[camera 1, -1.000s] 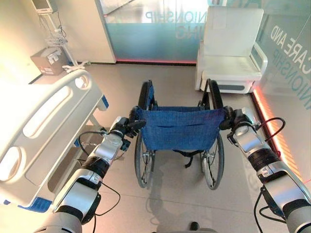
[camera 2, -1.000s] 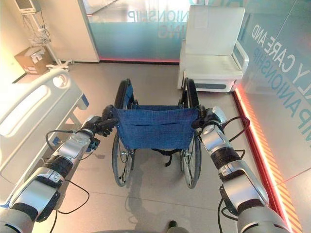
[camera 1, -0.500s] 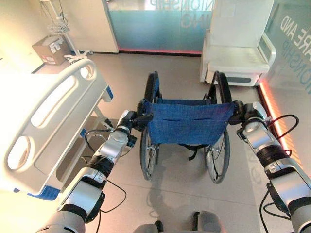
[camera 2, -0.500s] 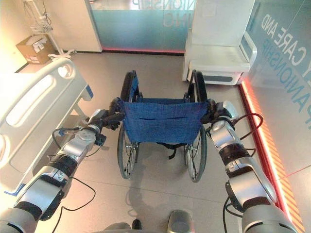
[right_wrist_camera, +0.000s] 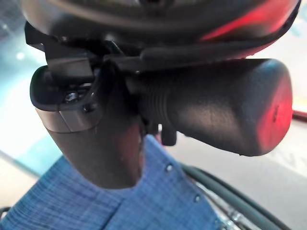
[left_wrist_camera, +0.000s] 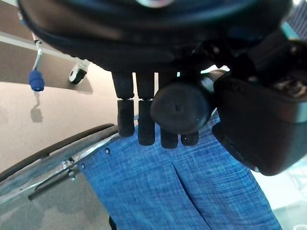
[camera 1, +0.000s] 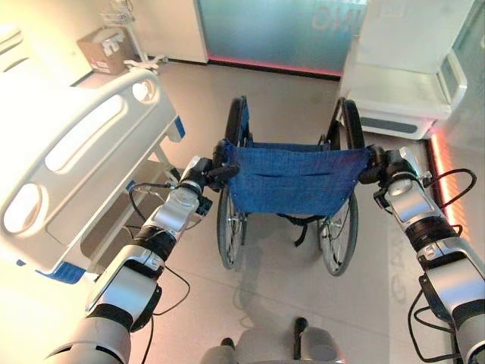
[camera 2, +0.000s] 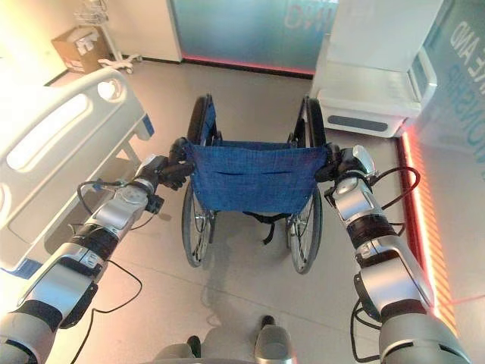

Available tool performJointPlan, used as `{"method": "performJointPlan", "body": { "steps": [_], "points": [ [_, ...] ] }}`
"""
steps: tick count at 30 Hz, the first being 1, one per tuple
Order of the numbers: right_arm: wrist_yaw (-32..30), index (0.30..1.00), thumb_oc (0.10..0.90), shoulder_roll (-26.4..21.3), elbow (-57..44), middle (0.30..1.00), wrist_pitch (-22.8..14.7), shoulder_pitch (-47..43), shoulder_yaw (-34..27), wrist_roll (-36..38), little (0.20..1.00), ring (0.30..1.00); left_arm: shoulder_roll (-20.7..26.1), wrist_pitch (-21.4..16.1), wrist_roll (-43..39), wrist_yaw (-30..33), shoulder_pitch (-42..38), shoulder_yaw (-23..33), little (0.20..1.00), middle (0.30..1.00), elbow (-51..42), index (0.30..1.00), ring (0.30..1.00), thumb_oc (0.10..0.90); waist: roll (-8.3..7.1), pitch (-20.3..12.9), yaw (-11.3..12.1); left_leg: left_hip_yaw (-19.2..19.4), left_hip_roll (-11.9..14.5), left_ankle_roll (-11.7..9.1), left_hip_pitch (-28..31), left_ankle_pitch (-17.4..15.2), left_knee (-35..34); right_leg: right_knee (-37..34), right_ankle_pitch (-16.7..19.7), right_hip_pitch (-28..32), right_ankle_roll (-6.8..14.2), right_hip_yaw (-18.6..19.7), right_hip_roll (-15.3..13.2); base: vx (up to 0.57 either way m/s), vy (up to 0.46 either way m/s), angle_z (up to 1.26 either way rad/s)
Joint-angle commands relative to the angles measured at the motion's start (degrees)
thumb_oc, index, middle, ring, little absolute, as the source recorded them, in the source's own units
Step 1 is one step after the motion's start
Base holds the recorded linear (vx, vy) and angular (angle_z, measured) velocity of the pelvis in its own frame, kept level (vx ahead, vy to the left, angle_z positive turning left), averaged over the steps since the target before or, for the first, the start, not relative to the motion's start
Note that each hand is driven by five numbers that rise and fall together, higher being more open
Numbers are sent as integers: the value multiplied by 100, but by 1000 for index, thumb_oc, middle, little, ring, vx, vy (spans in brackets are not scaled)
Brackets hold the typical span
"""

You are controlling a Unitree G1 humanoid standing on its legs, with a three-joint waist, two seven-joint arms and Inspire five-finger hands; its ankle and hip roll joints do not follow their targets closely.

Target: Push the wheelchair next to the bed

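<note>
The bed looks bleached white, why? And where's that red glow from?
Left eye view: strong light from the left glares off the bed. Right eye view: a red light strip glows along the floor at the right. Right wrist view: red light tints the wheelchair handle.

We count one wheelchair [camera 1: 292,189] with a blue cloth back, and two large wheels on it: one on the left [camera 1: 228,235] and one on the right [camera 1: 339,239]. It has two black push handles, one on the left [left_wrist_camera: 180,109] and one on the right [right_wrist_camera: 216,115]. Two robot hands are at them, the left hand [camera 1: 203,176] and the right hand [camera 1: 388,168]. We count one white bed [camera 1: 72,163], one white armchair [camera 1: 405,68], one cardboard box [camera 1: 104,49] and one wire stand on wheels [camera 1: 129,30] beside the box.
</note>
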Motion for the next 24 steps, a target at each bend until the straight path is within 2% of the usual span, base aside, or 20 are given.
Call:
{"method": "performJointPlan", "body": {
  "steps": [1,2,3,5,6,7,9,11,13,14,15,17,19,20,23,24],
  "points": [
    [1049,300,400,81,251,300,-742,199,763,-75,300,300,350,207,-11,79,426,-169,300,300,897,300,300,400,-374,-218,8,314,-31,151,178,-156,1247,-608,655,-188,-92,189,-53,300,-251,9],
    [1068,300,400,71,309,300,-815,148,805,-97,300,300,349,160,-107,115,395,-156,300,300,981,300,300,400,-388,-249,0,376,24,136,88,-51,1485,-606,593,-145,-157,142,-20,322,-241,2],
    [1051,300,400,15,295,300,-850,105,875,-102,300,300,348,81,-230,175,390,-104,300,300,1013,300,300,400,-394,-241,13,513,113,97,-218,212,2157,-553,417,8,-323,39,91,307,-219,0],
    [1024,300,400,-32,265,300,-837,81,885,-106,300,300,345,47,-323,227,371,-95,300,300,971,300,300,400,-395,-193,43,548,124,105,-494,287,2357,-513,330,129,-382,17,141,297,-129,2],
    [974,300,400,-71,250,300,-861,49,880,-131,300,300,346,-14,-424,288,408,-52,300,300,839,300,300,400,-356,-59,163,430,-174,177,-837,257,2285,-462,231,352,-373,134,222,321,-50,0],
    [958,300,400,-67,253,300,-864,34,879,-142,300,300,351,-31,-447,305,419,-38,300,300,803,300,300,400,-349,-43,192,421,-250,184,-906,287,2187,-461,221,385,-365,160,237,404,-10,4],
    [851,300,400,-38,233,300,-840,-73,910,-197,300,300,385,-66,-485,302,466,29,300,300,624,300,300,400,-226,104,360,489,-443,121,-1215,540,1528,-499,111,678,-318,225,410,399,58,8],
    [811,300,400,-41,85,300,-704,-134,939,-227,300,300,442,-61,-502,307,549,7,300,300,379,300,300,400,-7,202,630,410,-622,-63,-1739,1184,386,-612,-55,1112,-285,349,682,491,133,-16],
    [843,300,400,-44,48,300,-679,-154,974,-233,300,300,471,-48,-503,357,601,-18,300,300,261,300,300,400,65,199,776,268,-684,-137,-1892,1484,-245,-714,-128,1339,-258,498,763,467,161,-35],
    [997,300,400,-99,56,300,-741,-253,1030,-276,300,300,561,23,-484,363,652,11,300,300,115,300,300,400,83,169,967,100,-798,-124,-1995,1561,-842,-765,-303,1586,-223,702,758,458,187,-52],
    [1006,300,400,-102,61,300,-746,-260,1033,-279,300,300,567,25,-472,355,654,15,300,300,107,300,300,400,77,172,978,105,-806,-120,-1990,1556,-848,-759,-321,1596,-220,712,747,564,262,-70],
    [1103,300,400,-48,334,300,-852,-250,1004,-129,300,300,634,77,-427,173,614,42,300,300,171,300,300,400,40,-13,1040,262,-873,141,-1919,1069,-341,-587,-562,1605,-100,612,528,507,234,-100],
    [1129,300,400,30,407,300,-859,-149,965,-125,300,300,655,103,-369,47,593,7,300,300,216,300,300,400,10,-80,1067,297,-872,205,-1889,894,-132,-487,-593,1598,-31,474,394,406,189,-75],
    [1034,300,400,147,509,300,-833,-32,945,-103,300,300,615,112,-243,5,579,-30,300,300,286,300,300,400,-7,-164,1076,336,-889,324,-1750,785,-102,-217,-573,1594,50,376,268,475,254,-25],
    [896,300,400,349,633,300,-886,152,829,-188,300,300,561,212,-121,64,439,-175,300,300,383,300,300,400,-97,-400,1111,332,-1094,506,-1553,719,-265,529,-21,1580,272,267,48,430,256,12],
    [883,300,400,372,642,300,-895,180,816,-198,300,300,539,217,-126,105,408,-211,300,300,412,300,300,400,-94,-439,1092,342,-1109,533,-1517,694,-289,814,86,1505,290,289,36,387,259,-12]
  ]
}}
